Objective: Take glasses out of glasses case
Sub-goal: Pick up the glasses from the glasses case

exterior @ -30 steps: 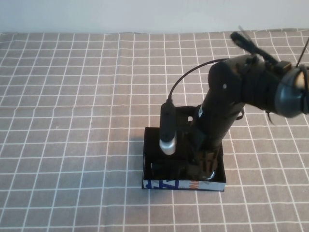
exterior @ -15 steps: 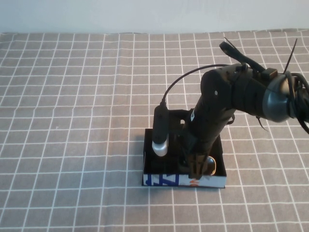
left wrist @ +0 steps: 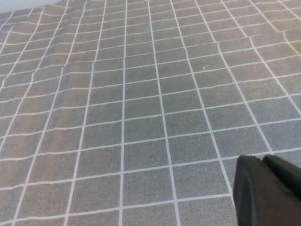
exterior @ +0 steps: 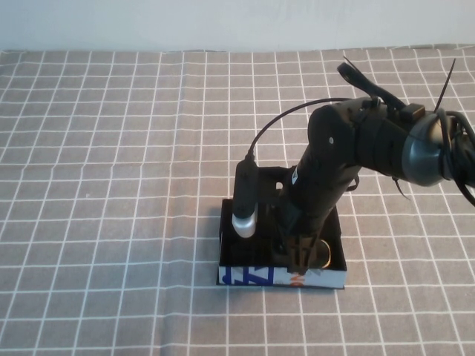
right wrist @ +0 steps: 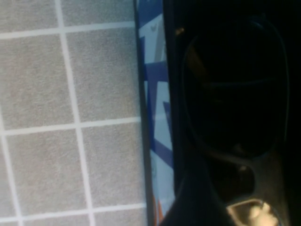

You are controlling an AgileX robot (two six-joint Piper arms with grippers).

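The glasses case (exterior: 249, 277) lies open on the checked cloth, its white-blue lettered front side facing me. My right gripper (exterior: 304, 256) reaches down inside it, near the front wall. In the right wrist view the black glasses (right wrist: 235, 94) lie in the case's dark inside, one squarish lens and the nose bridge showing, with the case's front side (right wrist: 155, 117) beside them. In the high view the arm hides part of the glasses. My left gripper (left wrist: 264, 162) is shut and empty, hovering over bare cloth. It does not show in the high view.
The grey cloth (exterior: 111, 148) with white grid lines covers the whole table. A pale wall (exterior: 223, 22) runs along the far edge. The right arm's cable (exterior: 278, 126) and a black cylinder with a white tip (exterior: 244, 204) hang over the case's left part.
My right arm has swung left and dipped deeper into the case, toward its front wall. Over the last half second it has hardly moved.
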